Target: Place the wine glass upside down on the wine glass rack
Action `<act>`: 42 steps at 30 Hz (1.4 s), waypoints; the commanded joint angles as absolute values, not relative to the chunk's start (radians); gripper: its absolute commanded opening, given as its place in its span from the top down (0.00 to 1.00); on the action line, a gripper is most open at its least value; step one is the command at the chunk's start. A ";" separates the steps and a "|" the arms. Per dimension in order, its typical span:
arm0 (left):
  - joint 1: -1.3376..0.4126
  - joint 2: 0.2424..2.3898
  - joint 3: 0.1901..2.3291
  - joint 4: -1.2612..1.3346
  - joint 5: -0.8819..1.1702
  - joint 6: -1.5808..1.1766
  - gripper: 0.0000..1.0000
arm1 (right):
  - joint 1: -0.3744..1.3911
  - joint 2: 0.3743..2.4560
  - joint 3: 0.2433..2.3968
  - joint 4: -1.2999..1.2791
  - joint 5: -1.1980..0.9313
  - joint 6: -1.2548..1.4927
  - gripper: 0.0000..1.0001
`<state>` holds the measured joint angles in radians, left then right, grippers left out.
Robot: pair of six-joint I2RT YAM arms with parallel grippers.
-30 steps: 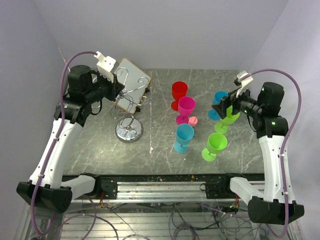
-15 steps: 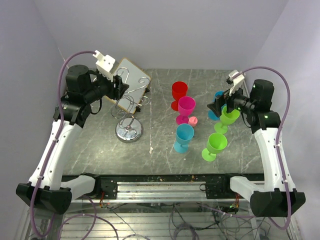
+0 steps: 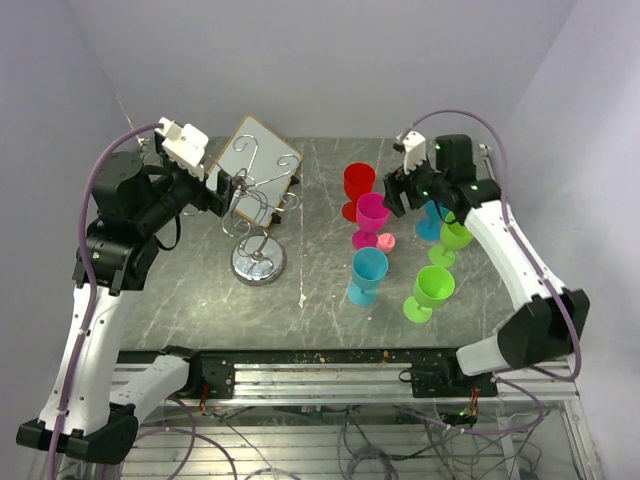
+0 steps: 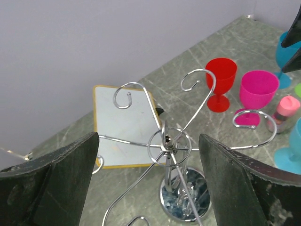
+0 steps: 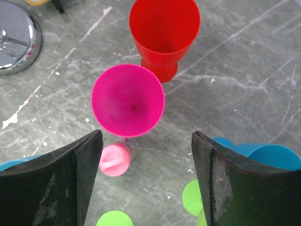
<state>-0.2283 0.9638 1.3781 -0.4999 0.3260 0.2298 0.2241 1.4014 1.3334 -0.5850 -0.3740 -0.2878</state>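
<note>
The wine glass rack (image 3: 258,215) is a silver wire stand with curled arms on a shiny disc base (image 4: 186,195), and its hooks are bare. My left gripper (image 3: 232,188) hovers just left of its top, open, with the hub (image 4: 168,143) seen between the empty fingers (image 4: 70,179). Several plastic wine glasses stand upright to the right: red (image 3: 358,185), magenta (image 3: 372,213), blue (image 3: 368,268) and green (image 3: 433,287). My right gripper (image 3: 394,190) hangs open and empty above the magenta glass (image 5: 128,100), whose bowl lies just beyond the fingertips (image 5: 146,141).
A white wooden-framed board (image 3: 262,160) leans behind the rack. A small pink-capped bottle (image 3: 386,241) stands beside the magenta glass. Another blue glass (image 3: 437,215) and another green one (image 3: 457,235) stand under the right arm. Walls close off the back and both sides.
My left gripper has opened and drawn back left from the rack top. The right arm has swung left from the blue and green glasses to the magenta one, its jaws narrowing a little.
</note>
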 commanded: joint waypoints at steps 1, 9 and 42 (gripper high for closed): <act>-0.216 0.940 1.388 -0.545 0.237 0.297 0.04 | 0.286 1.504 1.431 -0.624 -0.224 -0.255 0.29; -0.205 0.937 1.410 -0.558 0.243 0.305 0.06 | 0.327 1.608 1.487 -0.648 -0.107 -0.256 0.45; -0.193 0.986 1.492 -0.617 0.138 0.282 0.01 | 0.336 1.726 1.678 -0.707 -0.627 -0.347 1.00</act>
